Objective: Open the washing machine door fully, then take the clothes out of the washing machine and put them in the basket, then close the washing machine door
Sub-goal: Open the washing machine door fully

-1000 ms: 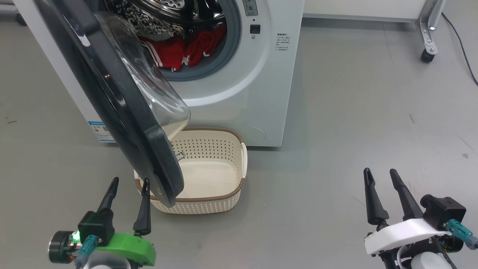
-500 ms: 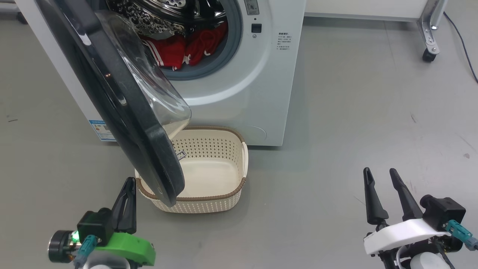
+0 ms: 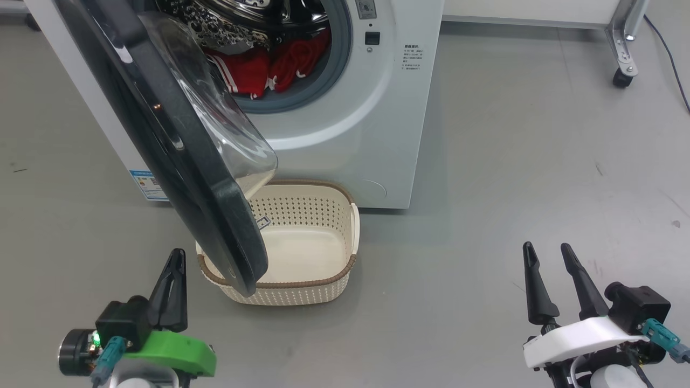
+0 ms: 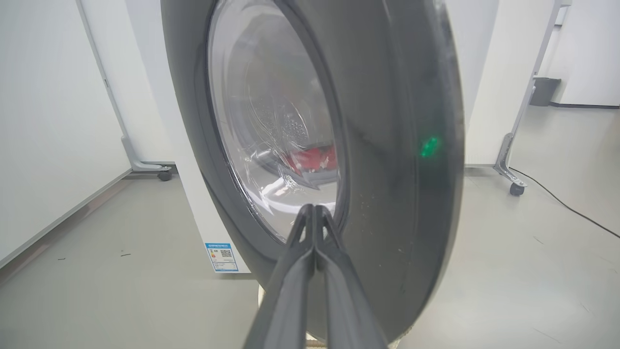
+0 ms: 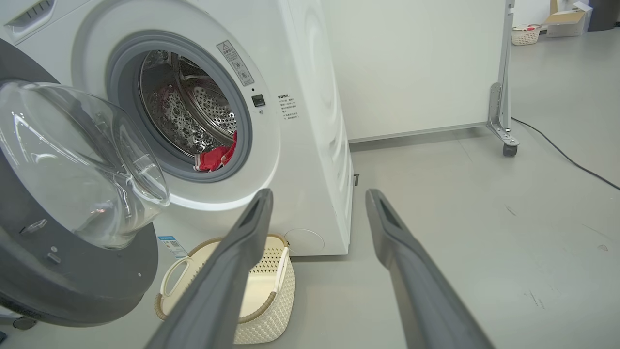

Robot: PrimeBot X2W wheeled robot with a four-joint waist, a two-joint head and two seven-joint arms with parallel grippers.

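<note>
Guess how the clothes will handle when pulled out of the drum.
Clothes are probably floppy: they lie crumpled in the drum, so a pinch likely lifts part while the rest trails. Likely light, since the striped fabric looks thin. An edge seems draped on the gasket, so it may drag there.

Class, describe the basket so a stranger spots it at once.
Find the white front-loading washing machine. On the floor before it, below its open black-rimmed door, stands a small cream perforated plastic basket. Its brown woven rim sets it apart.
</note>
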